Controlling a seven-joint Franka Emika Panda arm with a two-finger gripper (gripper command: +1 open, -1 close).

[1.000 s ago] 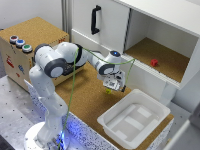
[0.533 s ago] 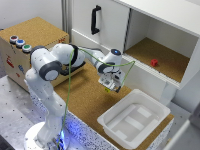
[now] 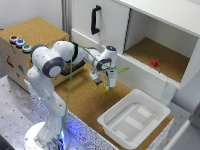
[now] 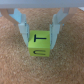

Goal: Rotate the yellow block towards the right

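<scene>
The yellow block [image 4: 39, 43] is a small yellow-green cube with dark marks on its faces. In the wrist view it sits between my two fingers [image 4: 22, 27], which press on its sides well above the cork surface. In the exterior view it shows as a yellow speck [image 3: 106, 87] at the tip of my gripper [image 3: 106, 83], which points down over the cork counter in front of the cabinet. The gripper [image 4: 39, 37] is shut on the block.
A white tray [image 3: 150, 102] stands on the counter at the exterior view's right of the gripper. A small red block [image 3: 154, 63] lies in the open cabinet compartment. A cabinet door with a black handle [image 3: 94, 19] is behind the arm. A box with coloured buttons [image 3: 20, 42] stands at the left.
The hand has shifted a little toward the exterior view's left and higher over the counter, with the yellow block at its fingertips.
</scene>
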